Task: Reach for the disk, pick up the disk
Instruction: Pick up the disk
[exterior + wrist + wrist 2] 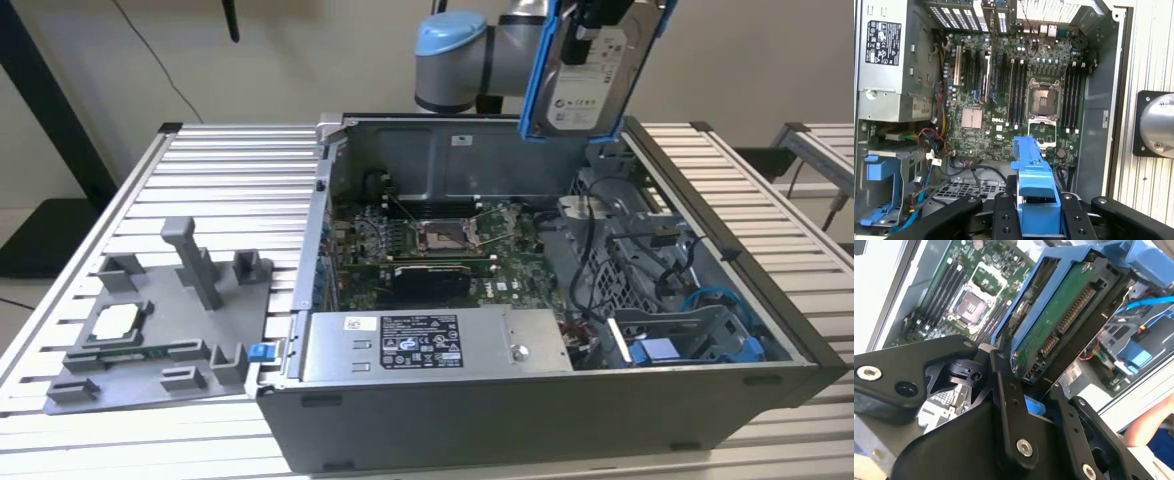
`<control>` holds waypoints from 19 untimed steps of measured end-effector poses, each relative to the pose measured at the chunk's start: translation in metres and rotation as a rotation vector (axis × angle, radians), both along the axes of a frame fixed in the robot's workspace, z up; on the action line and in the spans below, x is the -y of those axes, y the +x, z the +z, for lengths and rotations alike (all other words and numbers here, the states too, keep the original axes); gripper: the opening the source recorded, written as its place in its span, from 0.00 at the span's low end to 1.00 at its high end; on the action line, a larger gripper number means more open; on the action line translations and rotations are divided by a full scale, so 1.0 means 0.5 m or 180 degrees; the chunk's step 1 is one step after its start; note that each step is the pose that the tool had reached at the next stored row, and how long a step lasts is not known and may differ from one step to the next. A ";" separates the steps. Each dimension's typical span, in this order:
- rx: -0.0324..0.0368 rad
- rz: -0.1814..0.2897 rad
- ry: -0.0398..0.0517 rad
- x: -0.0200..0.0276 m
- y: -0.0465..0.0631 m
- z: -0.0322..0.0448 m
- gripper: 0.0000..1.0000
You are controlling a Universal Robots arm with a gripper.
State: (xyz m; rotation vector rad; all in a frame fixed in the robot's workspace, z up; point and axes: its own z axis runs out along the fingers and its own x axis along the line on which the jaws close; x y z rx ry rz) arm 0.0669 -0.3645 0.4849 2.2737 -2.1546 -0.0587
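Observation:
The disk [591, 75] hangs upright in the air above the far wall of the open computer case [534, 410], its white label facing the exterior camera and its blue frame around it. My gripper [1036, 212] is shut on the disk. In the first wrist view the blue frame edge [1035, 175] sits between the two black fingers [1004, 215]. The second wrist view shows the disk's green circuit board side [1059, 325] and its connectors, clamped at the end nearest the fingers [1004, 390].
Below the disk lie the motherboard with its bare processor socket [441, 236], the power supply [420, 345] and a drive bay with a blue bracket [667, 350]. A grey fixture [154, 330] holding a small silver chip stands on the slatted table at the exterior view's left.

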 end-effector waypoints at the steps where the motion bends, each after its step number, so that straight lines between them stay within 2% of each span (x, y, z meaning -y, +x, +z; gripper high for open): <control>1: -0.0005 0.0000 0.0000 0.0003 0.008 0.000 0.00; 6: -0.0021 0.0000 0.0000 0.0012 0.039 0.000 0.00; 15: -0.0022 0.0000 0.0000 0.0013 0.047 0.000 0.00; 19: -0.0025 0.0000 0.0000 0.0042 0.047 0.000 0.00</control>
